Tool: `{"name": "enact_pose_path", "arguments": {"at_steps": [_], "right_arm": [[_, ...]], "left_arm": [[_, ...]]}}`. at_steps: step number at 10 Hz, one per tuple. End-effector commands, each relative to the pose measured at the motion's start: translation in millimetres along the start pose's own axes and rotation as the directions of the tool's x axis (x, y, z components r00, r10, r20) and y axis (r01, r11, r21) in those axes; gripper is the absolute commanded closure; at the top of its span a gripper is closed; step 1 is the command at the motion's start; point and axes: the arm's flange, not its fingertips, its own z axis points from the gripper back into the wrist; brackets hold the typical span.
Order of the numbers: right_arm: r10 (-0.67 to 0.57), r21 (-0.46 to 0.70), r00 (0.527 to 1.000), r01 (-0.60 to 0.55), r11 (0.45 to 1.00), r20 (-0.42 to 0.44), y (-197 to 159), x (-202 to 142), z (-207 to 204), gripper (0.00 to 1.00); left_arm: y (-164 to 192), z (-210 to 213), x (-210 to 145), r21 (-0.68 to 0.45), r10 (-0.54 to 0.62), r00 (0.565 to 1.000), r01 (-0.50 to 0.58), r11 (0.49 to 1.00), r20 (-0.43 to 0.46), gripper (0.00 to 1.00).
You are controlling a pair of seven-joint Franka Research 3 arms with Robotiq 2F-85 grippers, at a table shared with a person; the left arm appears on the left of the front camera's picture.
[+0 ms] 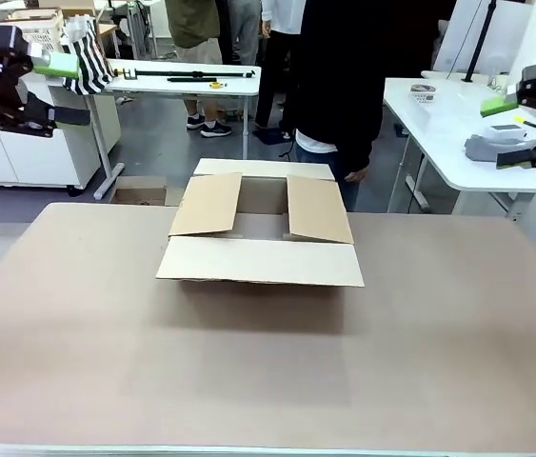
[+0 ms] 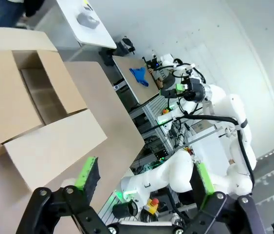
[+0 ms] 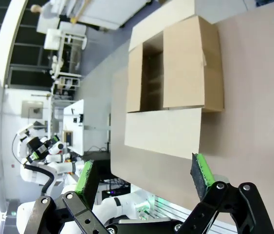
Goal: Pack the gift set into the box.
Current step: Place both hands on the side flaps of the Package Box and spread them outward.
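**Box open at mid-table, both arms raised and empty**

- The box (image 1: 260,260) sits on the tabletop (image 1: 96,343), about centred between the arms and toward the far edge. The person (image 1: 344,86) stands just behind it.
- Long axis runs left-right, parallel to the near edge. The near and far long flaps are folded outward. The two short side flaps slant at either end, so the clear opening is the narrower gap between them. Can't tell if they lean in over the opening or just stand up. What shows of the inside looks bare.
- Left end effector (image 1: 63,90): held high at the far left, well clear of the box, fingers spread wide, nothing between the pads.
- Right end effector (image 1: 501,133): mirror pose at the far right, also wide open and holding nothing.
- Key relation: the box lies inward and down from both end effectors, and I'd call neither arm nearer. Both wrist views look down on the open top from opposite ends.
- Judgement: packing hasn't started. Any drop-in has to come down through the middle gap, across the long axis, or it risks catching a side flap.
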Motion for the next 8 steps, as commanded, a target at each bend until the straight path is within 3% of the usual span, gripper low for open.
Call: {"name": "enact_pose_path", "arguments": {"at_steps": [1,2,4,6,8], "right_arm": [[0.01,0.025,1.0,-0.01,1.0,0.001,1.7,4.2,-1.6,0.0],[0.01,0.025,1.0,-0.01,1.0,0.001,1.7,4.2,-1.6,0.0],[0.01,0.025,1.0,-0.01,1.0,0.001,1.7,4.2,-1.6,0.0],[0.01,0.025,1.0,-0.01,1.0,0.001,1.7,4.2,-1.6,0.0],[0.01,0.025,1.0,-0.01,1.0,0.001,1.7,4.2,-1.6,0.0]], "left_arm": [[1.0,-3.1,1.4,-0.014,-0.025,1.0,0.025,1.0,0.014,0.0],[0.0,0.0,0.0,0.0,0.0,1.0,0.0,1.0,0.0,0.0],[-30.9,-48.3,25.7,0.303,-0.047,0.977,0.111,0.946,-0.209,0.0],[-24.6,-133.9,58.8,0.547,0.021,0.89,0.261,0.796,-0.455,0.0],[-4.0,-204.6,65.8,0.671,0.057,0.84,0.389,0.631,-0.54,0.0]]}}
